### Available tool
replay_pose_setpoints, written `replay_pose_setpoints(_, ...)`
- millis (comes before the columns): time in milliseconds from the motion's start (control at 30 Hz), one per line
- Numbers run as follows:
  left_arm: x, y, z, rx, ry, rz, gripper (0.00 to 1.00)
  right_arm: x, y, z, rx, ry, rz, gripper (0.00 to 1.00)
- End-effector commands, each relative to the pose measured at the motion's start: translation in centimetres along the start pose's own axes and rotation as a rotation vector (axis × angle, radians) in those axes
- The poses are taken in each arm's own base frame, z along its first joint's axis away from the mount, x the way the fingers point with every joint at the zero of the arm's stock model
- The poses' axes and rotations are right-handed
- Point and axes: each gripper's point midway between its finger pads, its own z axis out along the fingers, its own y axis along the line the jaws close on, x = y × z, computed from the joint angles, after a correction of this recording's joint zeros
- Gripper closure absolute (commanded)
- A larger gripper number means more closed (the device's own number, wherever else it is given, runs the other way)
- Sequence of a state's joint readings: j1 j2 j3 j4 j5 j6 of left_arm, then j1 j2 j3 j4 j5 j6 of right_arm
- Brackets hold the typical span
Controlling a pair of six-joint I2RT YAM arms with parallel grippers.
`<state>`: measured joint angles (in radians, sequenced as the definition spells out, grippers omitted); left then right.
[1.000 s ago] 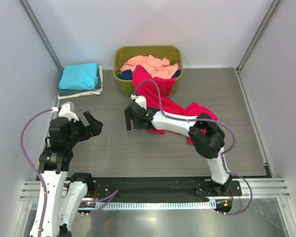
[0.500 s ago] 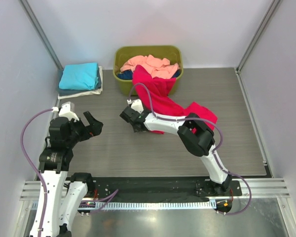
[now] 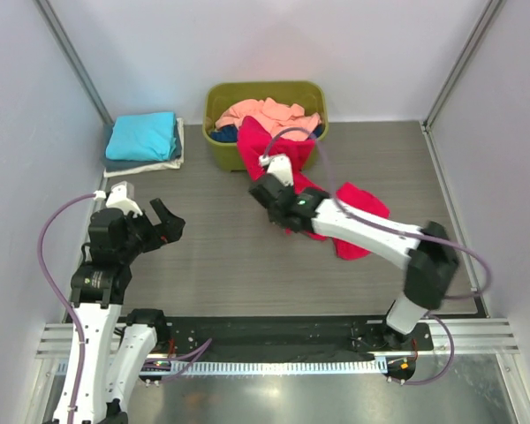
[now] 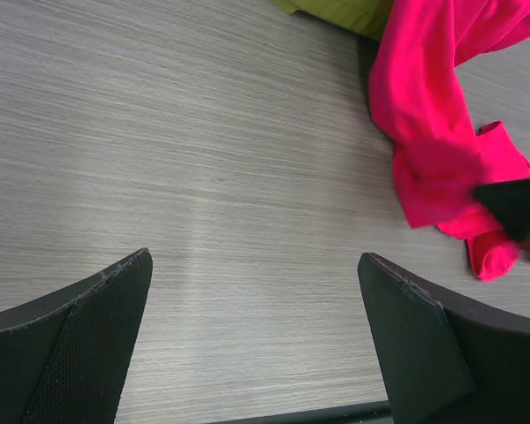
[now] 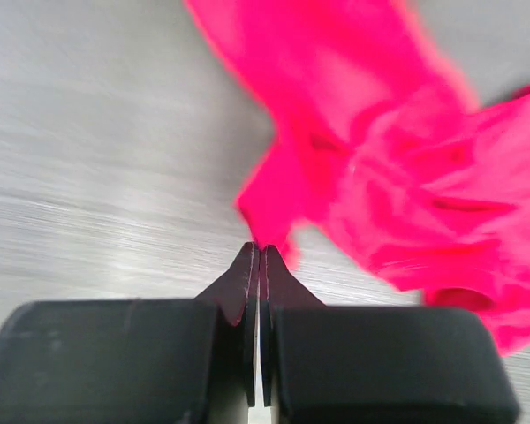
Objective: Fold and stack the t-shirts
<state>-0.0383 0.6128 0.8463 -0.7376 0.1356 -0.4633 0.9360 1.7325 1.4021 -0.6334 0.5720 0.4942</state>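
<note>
Moved since last look: right gripper (image 3: 267, 193) has swung in closer to the olive-green tub (image 3: 219, 94), and its jaws went from spread to pressed together. Left arm hasn't budged.
Right hand: fingers tight together, tips right at a corner of the crimson-pink t-shirt (image 5: 380, 168). I honestly can't tell if any cloth is caught.
Left hand: left gripper (image 4: 254, 265) is spread wide with nothing in it, hovering well off to the tub's near-left.
Shirt spot: it's hanging over the tub's front rim and trailing onto the table in front of the tub and to its right.
Handling: light, floppy, no stiffness at all. I'd guess it bunches and drags on the rim. I'd pinch a hem or shoulder edge, not the wad.
Other shirts: salmon-pink t-shirt (image 3: 267, 113) is in the tub, folded stack (image 3: 141, 138) sits just left of it.
Hard to see: my right arm covers the shirt's middle, the right wrist view is blurry, and I can't find collar or sleeves.
</note>
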Motion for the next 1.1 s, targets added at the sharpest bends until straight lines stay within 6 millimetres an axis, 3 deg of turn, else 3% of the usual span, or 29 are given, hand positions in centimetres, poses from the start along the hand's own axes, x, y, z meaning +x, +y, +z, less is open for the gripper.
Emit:
replay_pose_setpoints(0,-0.7,-0.5,0.1,0.026,-0.023,0.017,0.00,-6.3,-4.4,-7.7,0.010,-0.199,0.092,0.99)
replay_pose_setpoints(33,-0.7,-0.5,0.1,0.025,-0.025,0.017,0.00,-7.8,-6.1,-10.7,-0.009,-0.265,0.142,0.99)
replay_pose_setpoints(133,-0.7,-0.4,0.2,0.022,-0.021,0.015,0.00,-8.8,-10.1,-14.4,0.047,-0.343,0.197,0.99)
replay_pose_setpoints(167,-0.7,-0.4,0.2,0.020,-0.024,0.014,0.00,-9.1,-12.2,-16.8,0.054,-0.382,0.233,0.99)
replay_pose_setpoints(367,-0.6,-0.4,0.4,0.019,-0.013,0.013,0.00,-8.6,-21.2,-24.1,0.166,-0.533,0.403,0.99)
replay_pose_setpoints(433,-0.6,-0.3,0.4,0.016,-0.014,0.013,0.00,-8.0,-23.1,-25.4,0.196,-0.563,0.450,0.99)
replay_pose_setpoints(633,-0.7,0.1,0.6,-0.011,-0.014,0.001,0.00,-3.5,-28.5,-27.5,0.288,-0.617,0.615,0.99)
replay_pose_setpoints(967,-0.8,0.7,1.1,-0.049,-0.008,-0.014,0.00,0.0,-36.1,-32.5,0.439,-0.734,0.796,0.99)
replay_pose_setpoints(1067,-0.7,0.7,1.3,-0.053,0.001,-0.019,0.00,0.7,-37.5,-33.4,0.455,-0.769,0.839,0.99)
